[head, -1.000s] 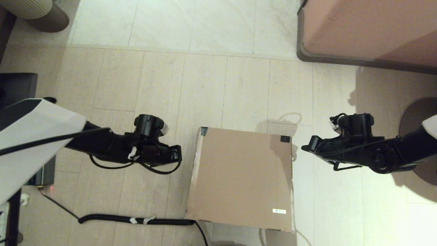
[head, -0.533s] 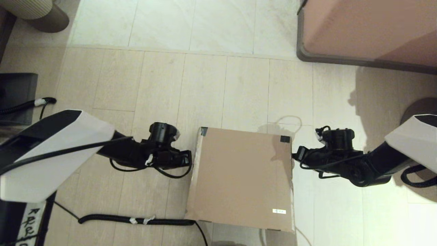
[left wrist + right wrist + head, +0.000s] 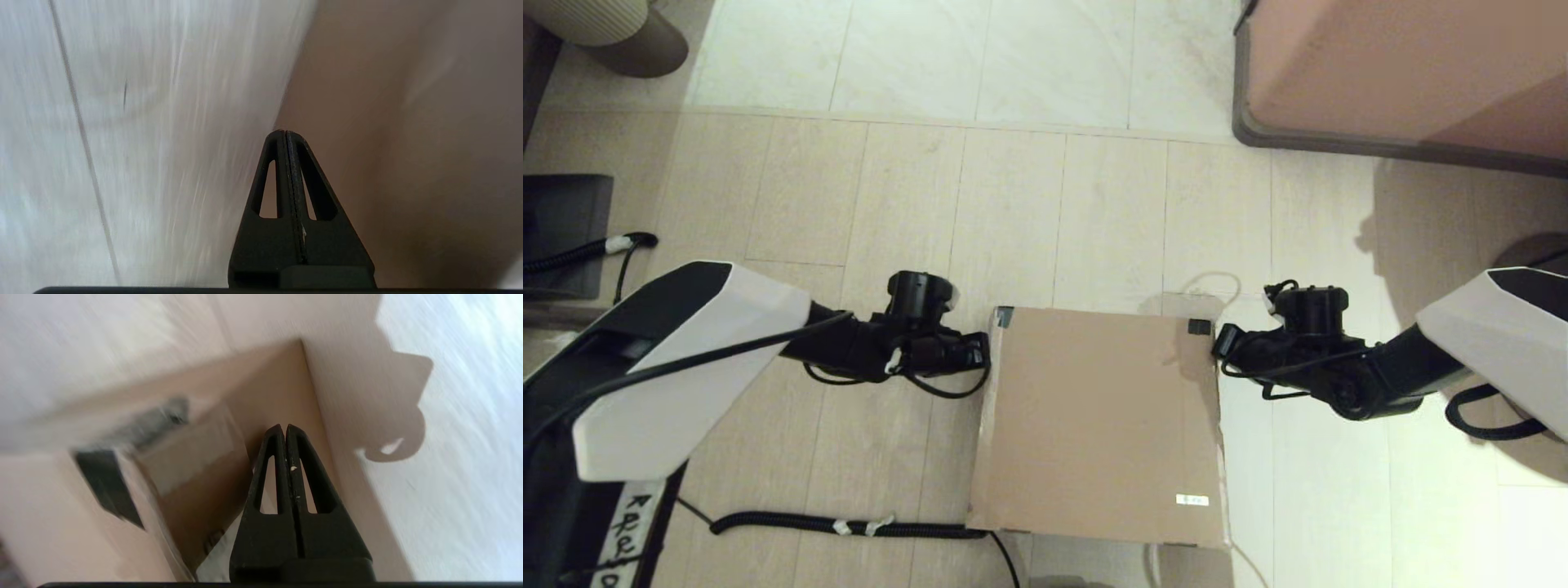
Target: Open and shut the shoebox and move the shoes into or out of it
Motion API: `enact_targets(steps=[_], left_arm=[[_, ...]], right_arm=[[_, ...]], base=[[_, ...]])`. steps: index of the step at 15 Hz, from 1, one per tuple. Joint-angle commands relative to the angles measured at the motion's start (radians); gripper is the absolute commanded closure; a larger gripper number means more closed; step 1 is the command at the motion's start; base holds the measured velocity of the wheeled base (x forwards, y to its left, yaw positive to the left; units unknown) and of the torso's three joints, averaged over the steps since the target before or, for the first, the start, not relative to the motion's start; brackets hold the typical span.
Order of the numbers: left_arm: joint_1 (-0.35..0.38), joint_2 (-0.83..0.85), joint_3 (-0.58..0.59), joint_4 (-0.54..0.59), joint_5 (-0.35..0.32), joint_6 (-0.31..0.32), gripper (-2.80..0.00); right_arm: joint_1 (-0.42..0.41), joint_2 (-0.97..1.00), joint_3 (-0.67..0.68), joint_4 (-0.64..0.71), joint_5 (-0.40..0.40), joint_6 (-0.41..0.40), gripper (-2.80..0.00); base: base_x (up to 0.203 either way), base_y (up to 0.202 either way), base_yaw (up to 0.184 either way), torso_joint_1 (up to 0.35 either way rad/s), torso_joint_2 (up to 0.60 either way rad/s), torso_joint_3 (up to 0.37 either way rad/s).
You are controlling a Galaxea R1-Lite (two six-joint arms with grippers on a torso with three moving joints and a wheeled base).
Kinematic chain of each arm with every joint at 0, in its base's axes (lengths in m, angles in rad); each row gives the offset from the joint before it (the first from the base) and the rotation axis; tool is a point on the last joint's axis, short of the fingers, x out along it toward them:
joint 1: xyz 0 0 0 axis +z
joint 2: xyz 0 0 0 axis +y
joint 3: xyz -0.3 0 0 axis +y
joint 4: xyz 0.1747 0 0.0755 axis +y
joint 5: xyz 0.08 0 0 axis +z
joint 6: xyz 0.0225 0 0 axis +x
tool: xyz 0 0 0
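Observation:
The brown cardboard shoebox (image 3: 1098, 425) sits on the floor in the middle with its lid down, dark tape on its two far corners and a small white label near the front right. My left gripper (image 3: 982, 351) is shut and presses against the box's left side near the far corner; its closed tips (image 3: 285, 134) meet the cardboard wall (image 3: 388, 143). My right gripper (image 3: 1218, 341) is shut at the right far corner, its tips (image 3: 285, 428) by the box's side wall (image 3: 269, 392) below the taped corner. The shoes are hidden.
A big pinkish-brown furniture block with a grey base (image 3: 1405, 73) stands at the far right. A coiled black cable (image 3: 849, 527) lies on the floor left of the box's front. A round ribbed stool (image 3: 605, 33) is at the far left.
Both arms have swung inward and slightly away from me, from about a hand's width off the box to its two far corners. The box has barely shifted.

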Motion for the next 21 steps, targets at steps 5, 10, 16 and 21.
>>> enact_targets(steps=[5,10,16,21], left_arm=[[-0.01,0.053,-0.175,-0.007,-0.005,-0.07,0.0],[-0.009,0.104,-0.332,-0.002,0.001,-0.114,0.0],[0.019,0.015,-0.18,0.02,0.024,-0.111,0.0],[-0.02,-0.011,-0.17,0.019,0.02,-0.116,0.0]], right_arm=[[-0.002,0.019,-0.158,0.045,0.001,0.027,0.0],[-0.011,0.039,-0.227,0.079,-0.007,0.025,0.0],[-0.036,-0.034,-0.051,0.088,-0.017,0.005,0.0],[-0.004,-0.057,-0.017,0.068,-0.007,0.014,0.0]], base=[[0.0,0.0,0.0,0.0,0.0,0.0],[0.0,0.0,0.0,0.0,0.0,0.0],[0.0,0.0,0.0,0.0,0.0,0.0],[0.0,0.0,0.0,0.0,0.0,0.0]])
